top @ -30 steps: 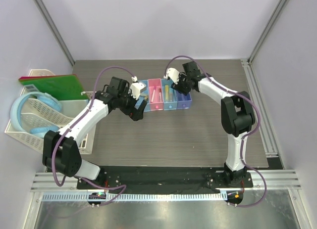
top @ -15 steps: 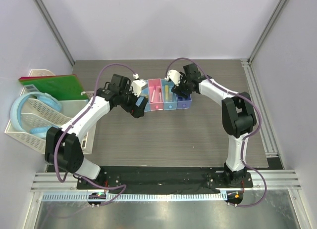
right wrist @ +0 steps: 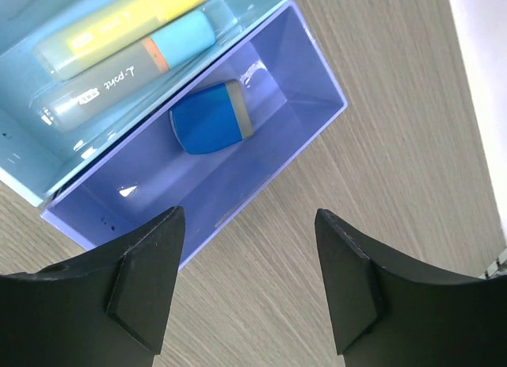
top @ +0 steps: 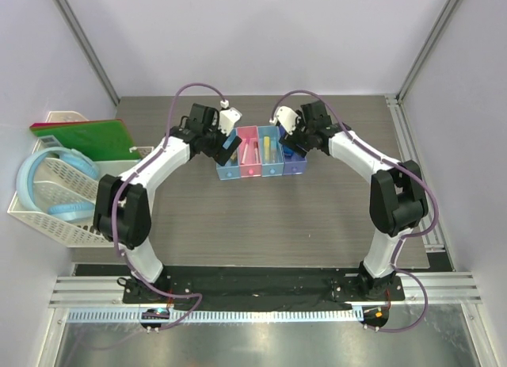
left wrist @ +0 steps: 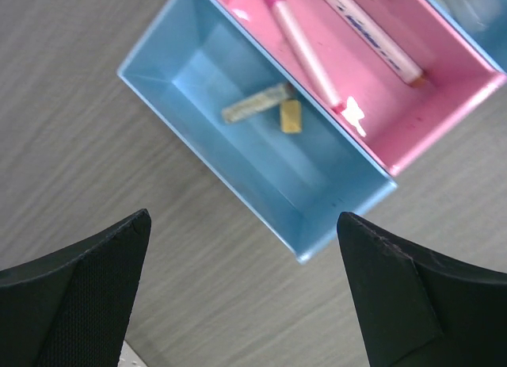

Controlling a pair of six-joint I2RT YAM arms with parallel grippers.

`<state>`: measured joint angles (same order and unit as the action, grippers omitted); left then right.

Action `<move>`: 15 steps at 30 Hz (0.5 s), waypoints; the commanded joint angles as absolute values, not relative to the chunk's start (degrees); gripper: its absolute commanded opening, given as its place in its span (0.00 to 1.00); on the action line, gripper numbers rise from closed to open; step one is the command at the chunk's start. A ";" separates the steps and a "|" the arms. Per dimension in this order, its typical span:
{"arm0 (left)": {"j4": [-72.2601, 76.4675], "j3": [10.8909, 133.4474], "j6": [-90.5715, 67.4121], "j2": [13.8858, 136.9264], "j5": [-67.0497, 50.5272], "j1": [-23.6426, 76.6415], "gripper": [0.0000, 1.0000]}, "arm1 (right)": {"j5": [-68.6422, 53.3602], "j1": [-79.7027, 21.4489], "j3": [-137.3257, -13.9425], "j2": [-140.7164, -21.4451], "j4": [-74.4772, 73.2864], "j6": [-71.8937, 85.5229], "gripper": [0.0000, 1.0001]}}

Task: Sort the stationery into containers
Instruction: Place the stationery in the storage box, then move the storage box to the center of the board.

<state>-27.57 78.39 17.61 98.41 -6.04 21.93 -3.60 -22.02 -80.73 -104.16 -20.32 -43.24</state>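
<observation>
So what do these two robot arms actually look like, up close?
Both the left arm and right arm have glossy white shells with chunky black joints. A lilac cable loops loosely along each. The left gripper and right gripper each end in two matte black, wedge-shaped fingers, with a small white housing at the wrist.

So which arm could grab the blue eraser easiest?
Right, probably. The right jaws hang open just above the purple bin with the blue eraser inside; the left jaws are over the end light blue bin.
</observation>
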 commanded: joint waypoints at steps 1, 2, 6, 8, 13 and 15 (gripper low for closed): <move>-23.03 81.04 19.95 101.41 -1.23 21.45 1.00 | -2.90 -22.24 -79.81 -102.83 -18.11 -41.40 0.72; -22.77 80.69 20.13 101.86 -1.14 21.45 1.00 | -2.99 -22.32 -79.80 -103.27 -17.84 -41.14 0.72; -22.32 79.98 20.30 104.23 -1.32 21.45 1.00 | -3.60 -22.50 -78.76 -104.24 -16.97 -39.64 0.72; -21.80 79.19 20.57 105.20 -1.41 21.45 1.00 | -3.43 -22.59 -77.79 -104.15 -16.70 -39.55 0.72; -21.53 78.66 20.74 107.14 -2.81 21.45 1.00 | -3.34 -22.85 -74.01 -103.19 -15.38 -39.29 0.72; -21.53 78.66 20.57 107.49 -2.90 21.45 1.00 | -3.25 -22.85 -72.17 -102.75 -14.68 -39.11 0.72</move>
<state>-23.55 78.87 19.97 106.83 -2.15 21.71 -3.40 -22.41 -74.67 -104.29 -17.17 -40.29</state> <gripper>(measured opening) 0.996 0.715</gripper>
